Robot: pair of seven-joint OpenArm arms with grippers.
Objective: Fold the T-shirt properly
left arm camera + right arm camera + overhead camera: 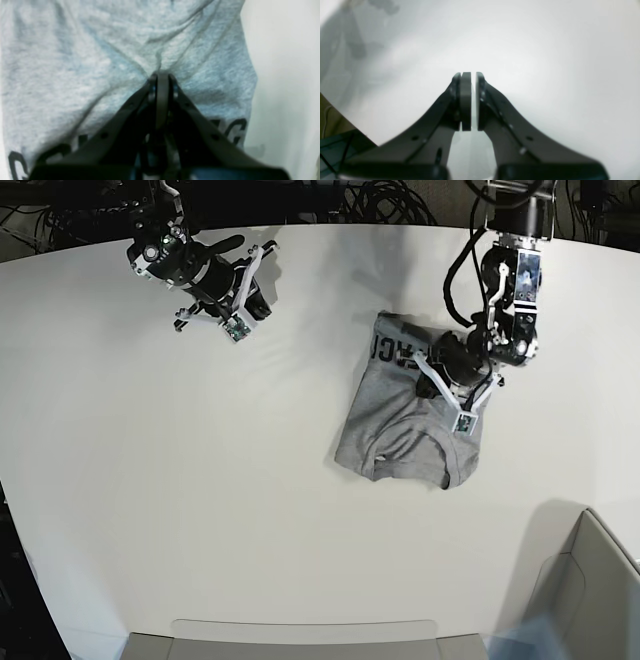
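The light grey T-shirt (400, 415) lies partly folded right of centre on the white table (200, 480), with black lettering (392, 348) along its far edge. My left gripper (162, 73) is shut, pinching a bunch of its fabric, and creases run out from the fingertips over the T-shirt (87, 57). In the base view the left gripper (437, 388) sits over the shirt's right half. My right gripper (473, 75) hovers over bare table with only a thin slit between its pads and nothing held. In the base view the right gripper (260, 302) is far back on the left, well away from the shirt.
A grey box (600, 580) stands at the front right corner. The rim of a flat tray (300, 632) shows along the front edge. Dark cables (380, 200) lie behind the table's back edge.
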